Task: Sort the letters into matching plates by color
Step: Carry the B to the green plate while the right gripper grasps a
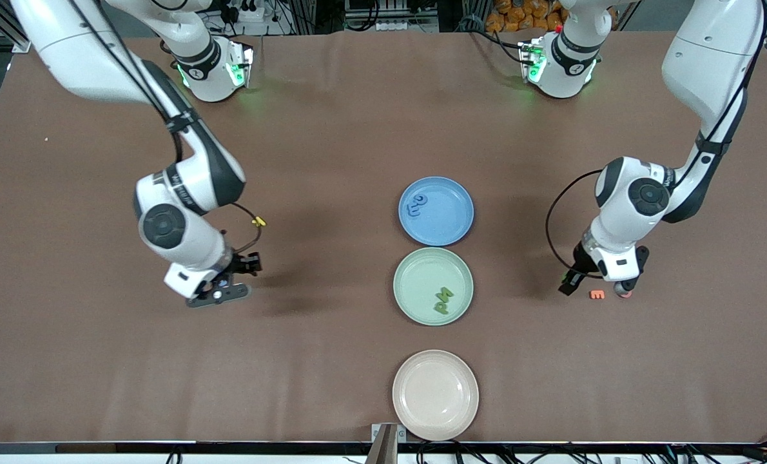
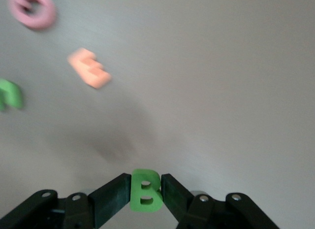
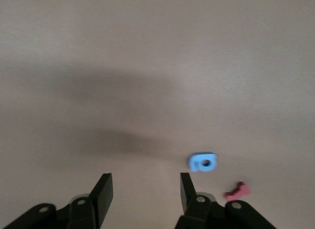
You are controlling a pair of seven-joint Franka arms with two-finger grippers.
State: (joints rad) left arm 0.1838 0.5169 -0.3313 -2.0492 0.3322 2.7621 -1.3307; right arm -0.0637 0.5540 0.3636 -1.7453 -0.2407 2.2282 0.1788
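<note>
Blue plate holds two blue letters; green plate holds two green letters. Left gripper, above the table near one orange E, clamps one green B. Right gripper hangs parted and empty above one blue letter.

Open tabletop between arms; plates (blue, green, cream) midway.

Blue plate at frame center, two blue letters lying flat in its upper-left part. Mint green plate directly below it, two green letters flat at its lower right. Green B pinched between the left gripper fingers, bottom center of the left wrist view. Another green letter at that view's left edge. Blue letter flat on table, lower right of right wrist view.
</note>
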